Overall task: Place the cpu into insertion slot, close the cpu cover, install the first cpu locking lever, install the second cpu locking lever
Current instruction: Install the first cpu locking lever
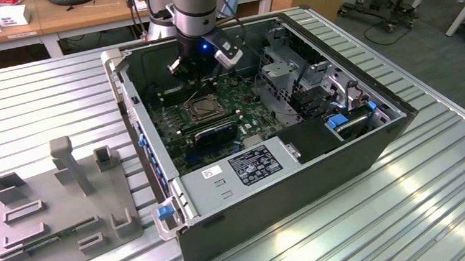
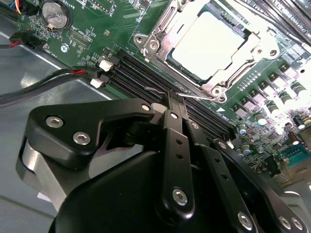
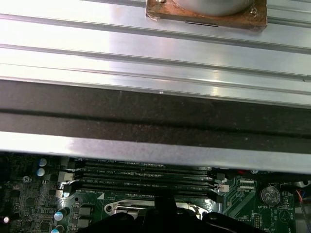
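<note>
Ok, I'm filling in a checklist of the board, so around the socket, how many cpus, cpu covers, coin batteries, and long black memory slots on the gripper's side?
cpu: 1
cpu cover: 1
coin battery: 1
memory slots on the side of the gripper: 4
Total: 7

Power-supply label (image 1: 252,163) — print unreadable

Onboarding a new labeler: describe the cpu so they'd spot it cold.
Look inside the open computer case at the green motherboard. Near its middle sits the silvery cpu cover, beside the long black memory slots. The cpu is the pale, smooth square inside that frame, unlike the dark slots and cluttered board around.
</note>
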Controlling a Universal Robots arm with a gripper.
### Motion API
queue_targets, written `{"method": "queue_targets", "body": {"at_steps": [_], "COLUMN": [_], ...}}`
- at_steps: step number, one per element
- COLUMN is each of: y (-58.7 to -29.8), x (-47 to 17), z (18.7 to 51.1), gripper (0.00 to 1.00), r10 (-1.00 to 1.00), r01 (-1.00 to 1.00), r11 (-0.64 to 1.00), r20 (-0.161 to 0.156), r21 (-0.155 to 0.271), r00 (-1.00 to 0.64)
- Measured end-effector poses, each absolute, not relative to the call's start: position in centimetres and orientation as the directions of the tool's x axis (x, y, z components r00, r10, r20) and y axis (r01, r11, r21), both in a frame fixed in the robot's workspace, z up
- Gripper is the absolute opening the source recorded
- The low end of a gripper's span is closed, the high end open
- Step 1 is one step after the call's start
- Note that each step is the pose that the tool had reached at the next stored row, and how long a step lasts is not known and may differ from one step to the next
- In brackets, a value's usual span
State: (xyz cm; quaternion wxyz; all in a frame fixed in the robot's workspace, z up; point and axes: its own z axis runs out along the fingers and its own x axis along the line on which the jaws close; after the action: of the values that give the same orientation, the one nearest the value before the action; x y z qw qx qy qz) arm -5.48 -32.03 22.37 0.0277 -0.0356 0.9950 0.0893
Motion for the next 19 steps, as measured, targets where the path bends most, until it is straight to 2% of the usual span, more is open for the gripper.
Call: {"method": "queue_targets", "body": {"at_steps": [19], "y": [-32.03], "x": [-6.45], "z": [22.38], "gripper": [0.11], "r10": [-0.066], "r01": [-0.076], "r11": [0.982], "r20": [-0.061], "r21": [0.172], "r00": [-0.996]}}
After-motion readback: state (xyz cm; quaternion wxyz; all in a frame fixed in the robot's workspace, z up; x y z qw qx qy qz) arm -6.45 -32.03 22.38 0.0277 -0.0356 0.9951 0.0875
